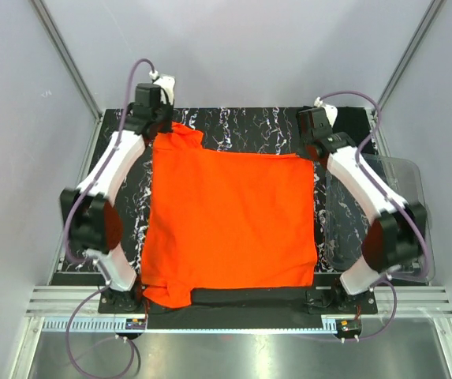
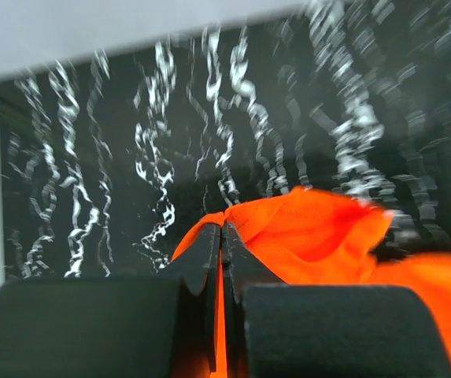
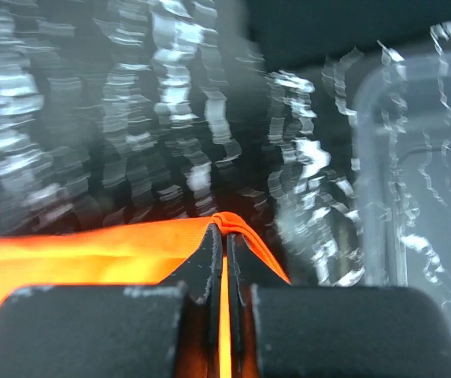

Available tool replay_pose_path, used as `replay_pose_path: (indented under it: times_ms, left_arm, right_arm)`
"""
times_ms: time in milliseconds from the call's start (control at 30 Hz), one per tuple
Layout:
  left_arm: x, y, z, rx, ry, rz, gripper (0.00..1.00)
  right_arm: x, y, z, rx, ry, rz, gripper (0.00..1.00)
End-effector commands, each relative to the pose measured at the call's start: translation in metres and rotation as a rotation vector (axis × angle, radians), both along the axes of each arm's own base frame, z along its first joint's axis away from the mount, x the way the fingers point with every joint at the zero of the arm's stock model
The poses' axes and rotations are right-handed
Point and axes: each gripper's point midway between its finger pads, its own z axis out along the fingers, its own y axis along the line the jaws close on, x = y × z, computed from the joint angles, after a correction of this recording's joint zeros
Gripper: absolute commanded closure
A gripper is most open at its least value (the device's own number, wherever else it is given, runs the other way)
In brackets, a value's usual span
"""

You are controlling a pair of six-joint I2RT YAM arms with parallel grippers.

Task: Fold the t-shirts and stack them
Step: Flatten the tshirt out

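Note:
The orange-red t-shirt is held up between my grippers over the middle of the black marbled mat. My left gripper is shut on its far left corner; in the left wrist view the cloth is pinched between my fingers. My right gripper is shut on its far right corner, where the orange cloth bunches at my fingertips. A strip of the black t-shirt shows under the orange one along the near edge.
A clear plastic bin stands at the right of the mat, under my right arm; its wall shows in the right wrist view. Grey walls and metal frame posts enclose the table.

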Motion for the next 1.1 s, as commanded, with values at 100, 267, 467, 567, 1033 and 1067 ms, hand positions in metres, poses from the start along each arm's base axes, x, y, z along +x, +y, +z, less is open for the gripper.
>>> replay_pose_path:
  times_ms: [100,267,467,567,1033,1067]
  left_arm:
    - [0.1,-0.002,-0.035,-0.01,-0.072,0.008,1.0]
    - [0.139,-0.018,-0.074,-0.094,-0.028,-0.022,1.0]
    - [0.137,-0.02,-0.079,-0.173,-0.013,-0.012,1.0]
    - [0.126,-0.015,-0.075,-0.193,-0.006,0.005,1.0]
    - [0.038,0.011,-0.105,-0.382,0.285,0.115,1.0]
    - [0.034,0.007,-0.105,-0.405,0.306,0.116,1.0]
  right_arm:
    - [0.074,-0.034,-0.067,-0.008,0.089,-0.053,1.0]
    - [0.095,-0.043,-0.127,0.02,0.217,-0.032,1.0]
    - [0.108,-0.05,-0.138,0.068,0.243,-0.021,1.0]
    - [0.107,-0.049,-0.139,0.094,0.264,-0.004,1.0]
    - [0.051,-0.013,-0.132,0.316,0.422,0.062,1.0]
    - [0.049,-0.013,-0.132,0.325,0.427,0.055,1.0]
